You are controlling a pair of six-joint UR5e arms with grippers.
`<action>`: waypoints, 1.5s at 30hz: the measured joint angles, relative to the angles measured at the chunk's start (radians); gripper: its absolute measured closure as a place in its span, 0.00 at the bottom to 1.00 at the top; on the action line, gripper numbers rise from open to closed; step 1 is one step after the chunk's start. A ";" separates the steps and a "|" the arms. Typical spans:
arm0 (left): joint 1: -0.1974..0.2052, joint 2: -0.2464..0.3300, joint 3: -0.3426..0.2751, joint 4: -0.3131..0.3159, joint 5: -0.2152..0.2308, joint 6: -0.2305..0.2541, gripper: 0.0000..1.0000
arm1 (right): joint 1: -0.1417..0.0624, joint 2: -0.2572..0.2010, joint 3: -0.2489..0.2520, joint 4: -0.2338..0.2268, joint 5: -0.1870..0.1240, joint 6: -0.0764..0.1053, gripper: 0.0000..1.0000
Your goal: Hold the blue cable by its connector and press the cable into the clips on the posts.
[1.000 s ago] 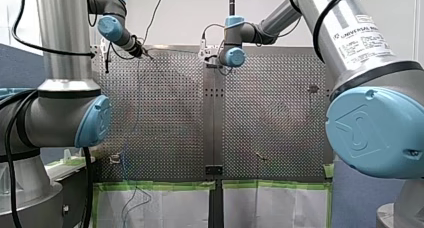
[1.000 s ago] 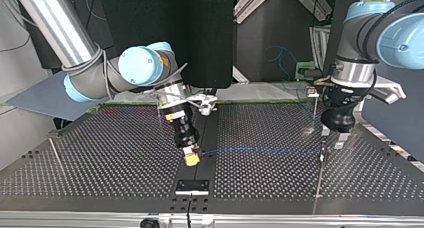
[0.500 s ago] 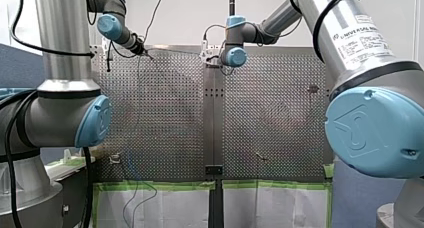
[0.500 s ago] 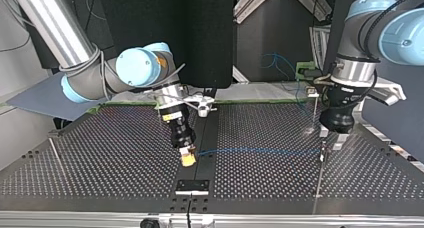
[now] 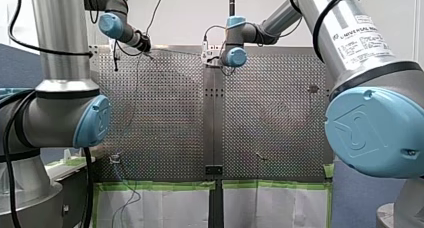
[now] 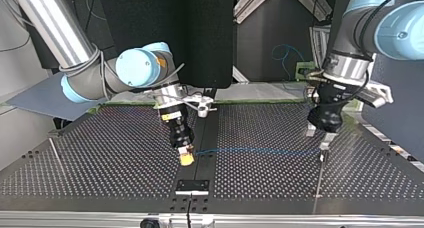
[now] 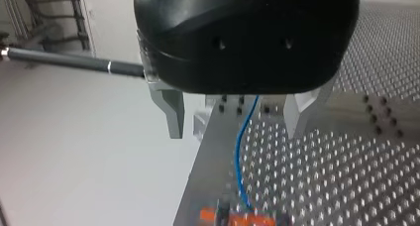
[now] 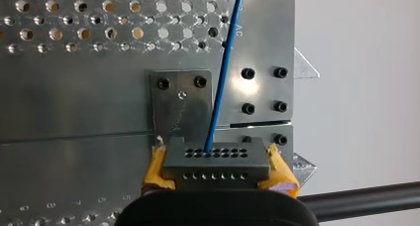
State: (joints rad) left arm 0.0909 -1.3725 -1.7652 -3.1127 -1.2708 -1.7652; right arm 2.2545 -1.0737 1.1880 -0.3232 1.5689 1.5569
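- Between yellow pads (image 8: 154,167) of my right gripper (image 6: 186,157): grey drilled metal connector (image 8: 216,161) of thin blue cable (image 8: 224,72), clamped.
- My left gripper (image 7: 237,122): metal fingers (image 7: 172,114) spread, apparently clear of cable.

You see a matt, brushed-metal perforated table (image 8: 74,112), a smooth blue cable (image 8: 224,72) with a plastic-looking jacket, a dull grey metal connector (image 8: 215,161), creased tape-like yellow pads (image 8: 153,169), a glossy black shell on the left gripper (image 7: 235,129), its bare matt metal fingers (image 7: 171,112), satin blue plastic caps (image 5: 375,133) on the arm joints.
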 joint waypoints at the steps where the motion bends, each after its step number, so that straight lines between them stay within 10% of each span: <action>1: -0.006 0.000 0.000 -0.001 0.005 0.005 0.00 | 0.000 0.000 0.000 0.000 0.000 0.000 1.00; 12: -0.051 -0.002 0.001 0.015 -0.045 0.039 0.00 | 0.000 0.000 0.000 0.000 0.001 0.001 1.00; 45: -0.187 -0.120 0.057 0.153 -0.375 0.065 0.00 | 0.000 0.004 0.001 -0.002 -0.004 0.005 1.00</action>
State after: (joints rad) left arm -0.0960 -1.4930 -1.7080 -2.9600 -1.6456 -1.6997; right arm 2.2543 -1.0696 1.1893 -0.3255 1.5650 1.5619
